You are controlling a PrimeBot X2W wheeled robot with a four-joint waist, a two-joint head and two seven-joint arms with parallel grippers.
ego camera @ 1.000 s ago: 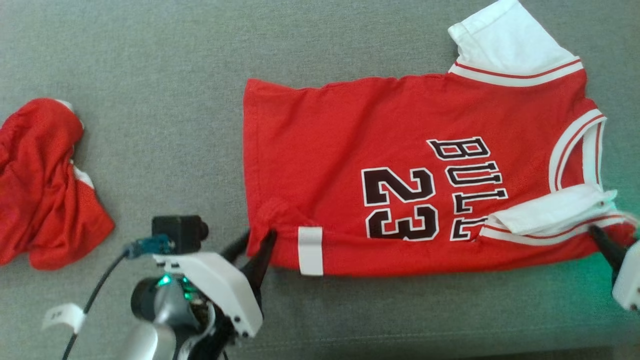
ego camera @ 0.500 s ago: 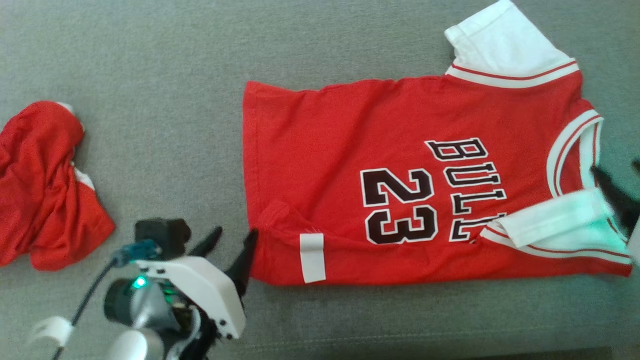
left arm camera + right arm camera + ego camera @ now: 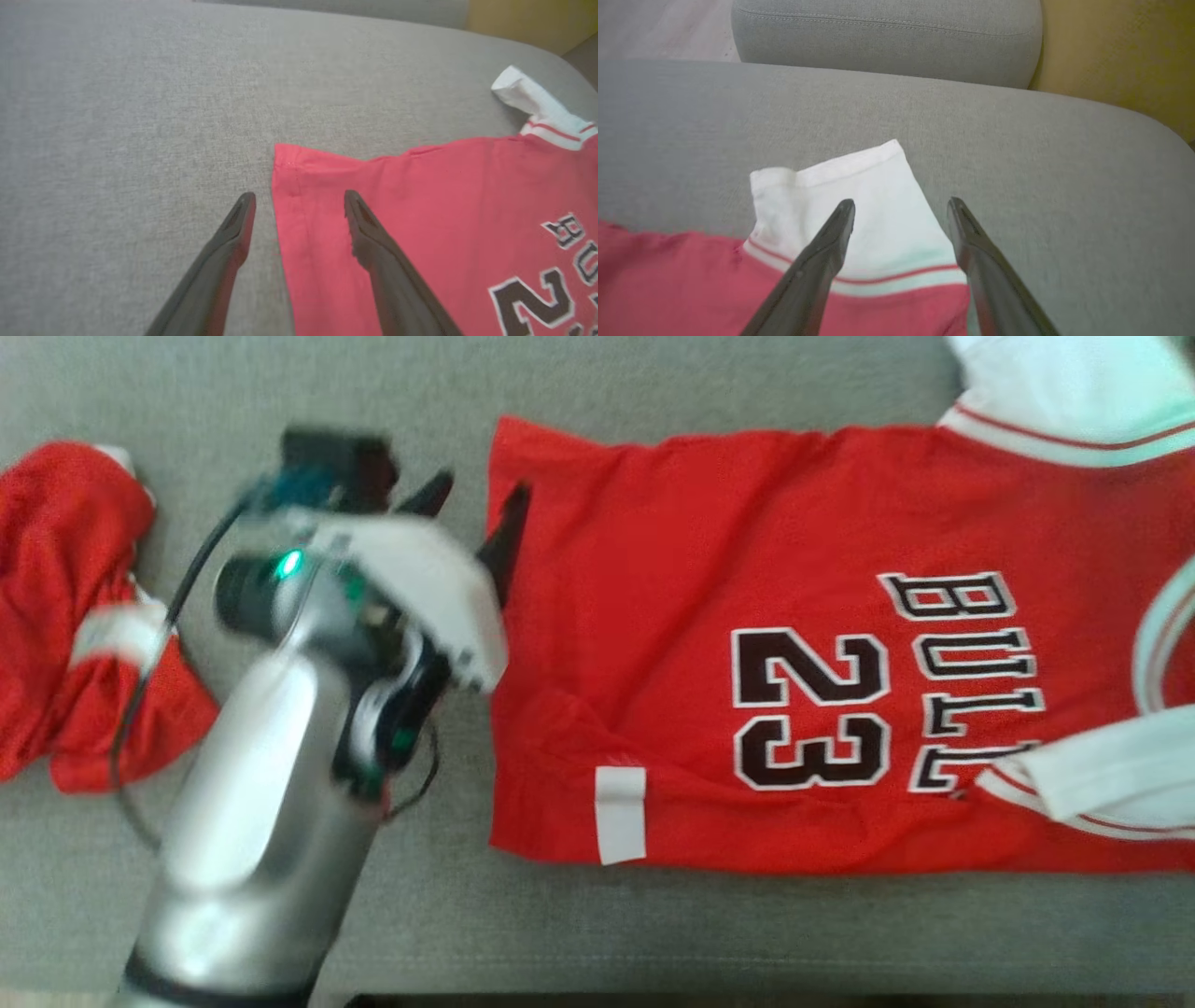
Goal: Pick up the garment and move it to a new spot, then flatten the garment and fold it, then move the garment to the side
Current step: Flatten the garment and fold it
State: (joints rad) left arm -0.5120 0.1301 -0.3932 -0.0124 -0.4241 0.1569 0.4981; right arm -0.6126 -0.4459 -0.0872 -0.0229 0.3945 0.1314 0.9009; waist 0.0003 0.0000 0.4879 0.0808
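Grey fabric sofa seat (image 3: 653, 943), grey cushion (image 3: 887, 42), yellow surface (image 3: 1111, 51) beyond

A grey woven fabric cushion (image 3: 747, 933) is stretching across the whole scene and carrying two pieces of clothing. A red jersey (image 3: 691, 569) with white sleeves, black lettering and the number 23 is lying spread flat on it, one white sleeve folding in over the lettering. Well apart to its left, a crumpled red garment (image 3: 56, 569) is sitting in a heap on the same cushion.
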